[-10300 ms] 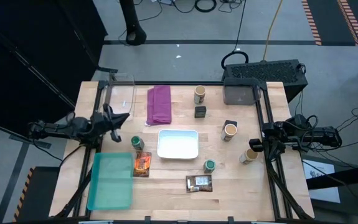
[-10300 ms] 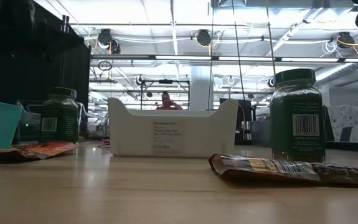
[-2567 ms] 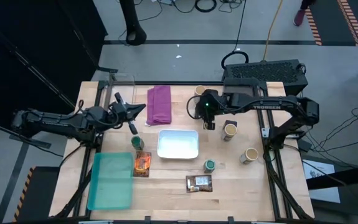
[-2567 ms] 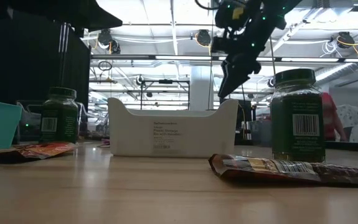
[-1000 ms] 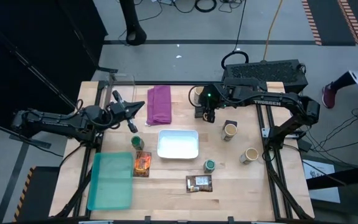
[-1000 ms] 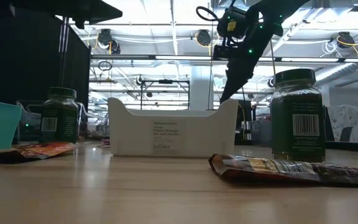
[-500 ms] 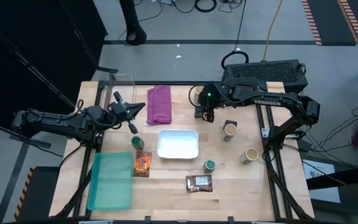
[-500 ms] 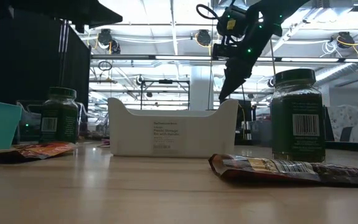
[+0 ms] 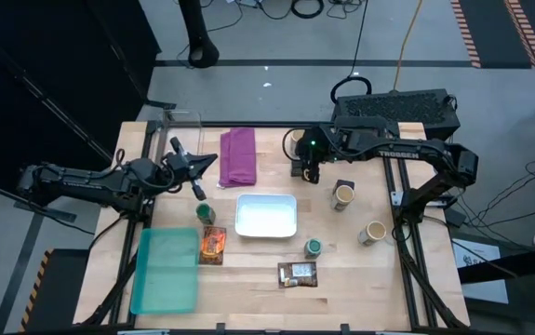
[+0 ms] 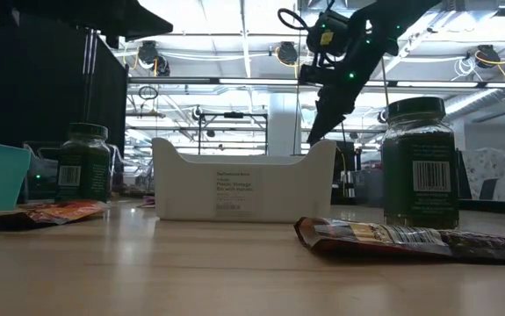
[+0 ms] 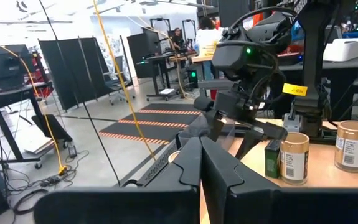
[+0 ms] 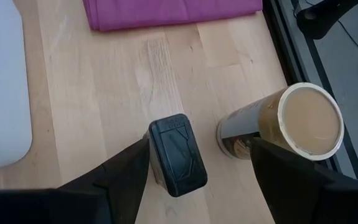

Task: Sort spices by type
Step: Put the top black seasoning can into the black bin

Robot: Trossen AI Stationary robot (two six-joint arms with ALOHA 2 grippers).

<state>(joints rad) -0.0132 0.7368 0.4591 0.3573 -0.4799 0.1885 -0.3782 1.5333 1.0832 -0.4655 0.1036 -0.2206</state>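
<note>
High view: right gripper has settled over the dark-lidded jar near the purple cloth; left gripper waits shut above a green-lidded jar. Right wrist view: fingers spread, straddling that jar without contact, tan-lidded jar just beside; descent has stalled, so the grasp is probably next

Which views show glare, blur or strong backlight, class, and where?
Low view: bright ceiling strips backlight the right gripper into a silhouette, and the near dark brown packet is soft. Right wrist view: even light, the black-capped jar sharp. High view: a pale sheen on the white tray.
</note>
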